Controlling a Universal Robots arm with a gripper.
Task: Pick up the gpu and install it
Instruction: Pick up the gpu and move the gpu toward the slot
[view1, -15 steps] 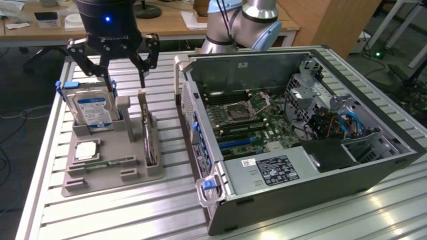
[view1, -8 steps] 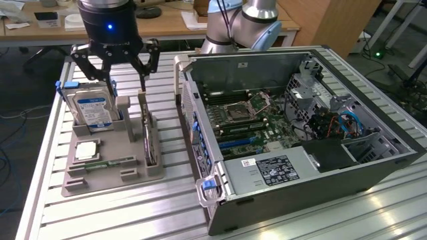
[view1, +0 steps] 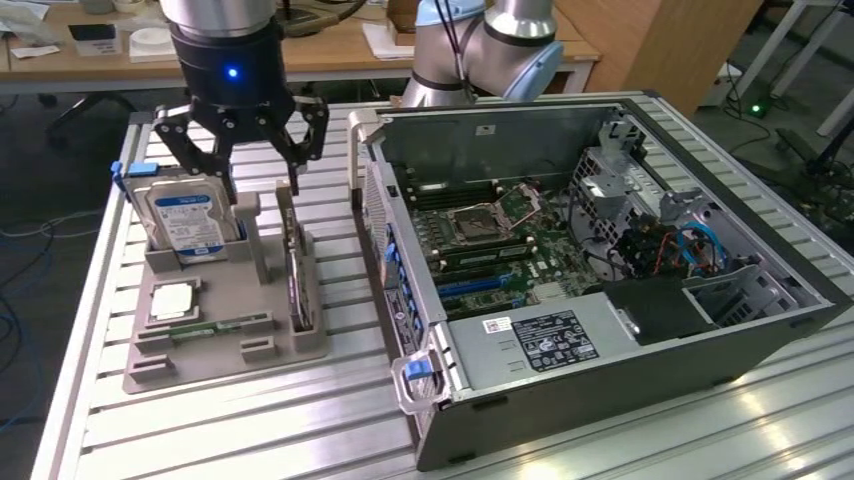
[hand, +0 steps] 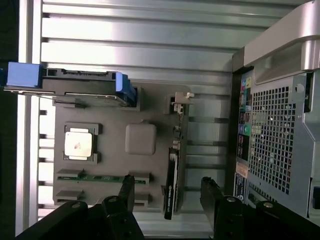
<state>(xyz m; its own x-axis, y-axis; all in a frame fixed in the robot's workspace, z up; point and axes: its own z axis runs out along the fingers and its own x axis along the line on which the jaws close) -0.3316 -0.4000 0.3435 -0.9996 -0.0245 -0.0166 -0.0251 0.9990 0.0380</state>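
Observation:
The gpu (view1: 298, 280) stands on edge in a slot of the grey holder tray (view1: 267, 352), at the side nearest the computer case. In the wrist view the gpu (hand: 172, 175) appears edge-on, a thin dark card with a silver bracket at its far end. My gripper (view1: 258, 190) hangs open above the tray, over the gpu's bracket end and apart from it. The gripper (hand: 168, 192) has its two black fingers (hand: 127, 189) spread wide, one on each side of the card's line, with nothing between them.
The tray (hand: 115, 115) also holds an upright hard drive (view1: 187, 222) with a blue-white label, a CPU (view1: 174, 300) and a memory stick (view1: 208, 328). The open computer case (view1: 601, 250) lies on the exterior view's right of the tray. A second arm (view1: 494, 45) stands behind the case.

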